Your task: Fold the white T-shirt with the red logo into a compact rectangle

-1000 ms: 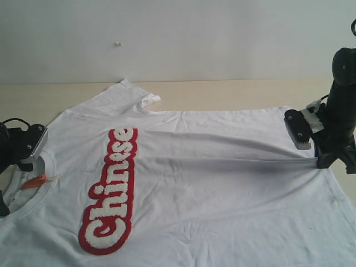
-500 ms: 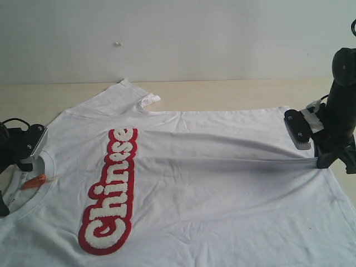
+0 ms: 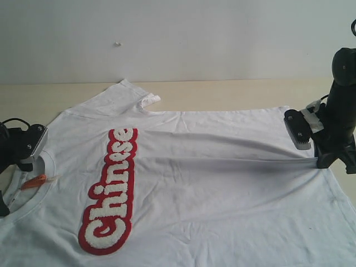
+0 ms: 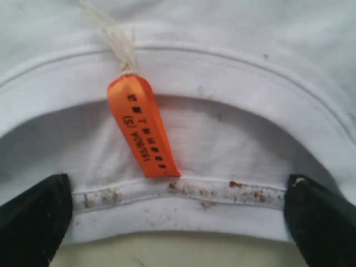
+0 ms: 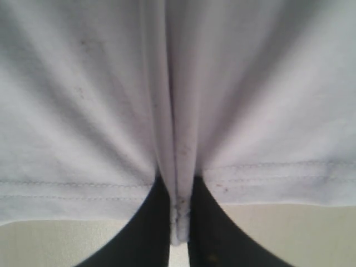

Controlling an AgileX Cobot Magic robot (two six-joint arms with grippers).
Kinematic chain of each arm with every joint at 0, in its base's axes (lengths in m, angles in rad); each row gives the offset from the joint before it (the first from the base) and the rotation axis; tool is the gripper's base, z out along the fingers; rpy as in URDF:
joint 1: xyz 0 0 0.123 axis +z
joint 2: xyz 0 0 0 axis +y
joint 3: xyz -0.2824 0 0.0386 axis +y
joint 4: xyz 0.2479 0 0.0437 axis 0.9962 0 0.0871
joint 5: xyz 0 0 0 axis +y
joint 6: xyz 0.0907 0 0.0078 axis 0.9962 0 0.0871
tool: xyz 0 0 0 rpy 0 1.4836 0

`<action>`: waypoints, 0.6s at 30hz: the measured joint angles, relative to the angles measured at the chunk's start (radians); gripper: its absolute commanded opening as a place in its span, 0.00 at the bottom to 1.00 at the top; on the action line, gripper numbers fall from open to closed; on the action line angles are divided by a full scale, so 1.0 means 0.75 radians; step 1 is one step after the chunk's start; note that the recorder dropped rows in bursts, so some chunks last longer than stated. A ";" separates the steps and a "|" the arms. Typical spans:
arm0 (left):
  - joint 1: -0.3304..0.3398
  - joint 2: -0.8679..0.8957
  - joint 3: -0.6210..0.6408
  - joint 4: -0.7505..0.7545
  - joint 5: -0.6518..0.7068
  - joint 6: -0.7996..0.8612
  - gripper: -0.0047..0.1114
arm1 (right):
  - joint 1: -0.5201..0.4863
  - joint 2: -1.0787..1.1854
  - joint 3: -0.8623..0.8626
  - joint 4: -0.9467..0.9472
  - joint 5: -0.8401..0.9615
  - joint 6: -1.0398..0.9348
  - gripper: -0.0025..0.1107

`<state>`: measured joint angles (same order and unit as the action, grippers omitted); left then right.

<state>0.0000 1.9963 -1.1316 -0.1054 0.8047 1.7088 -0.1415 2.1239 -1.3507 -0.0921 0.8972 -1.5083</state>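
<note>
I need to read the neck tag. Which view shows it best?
Left wrist view: the orange neck tag hangs large over the collar, black print visible. The exterior view shows only a small orange sliver; the right wrist view shows none.

Bright, even light; the white T-shirt point(image 5: 83, 111) blurs in wrist views.

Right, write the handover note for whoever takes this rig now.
Left hand: open, jaws astride the ribbed collar beside the small orange neck tag; nothing gripped.
Right hand: shut on a pinched ridge of the hem.
Large white cotton T-shirt: spread chest-up on the beige table, red-outlined fuzzy "Chinese" logo showing.
Done: hem gripped.
Left: close on the collar, then make every fold; none made yet.
</note>
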 measured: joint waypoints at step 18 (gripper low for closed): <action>0.000 -0.005 0.029 -0.017 -0.025 0.013 0.04 | 0.000 0.000 0.000 0.000 0.000 0.000 0.02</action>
<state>0.0000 1.9924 -1.1102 -0.1177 0.7860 1.7186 -0.1415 2.1239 -1.3507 -0.0921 0.8972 -1.5083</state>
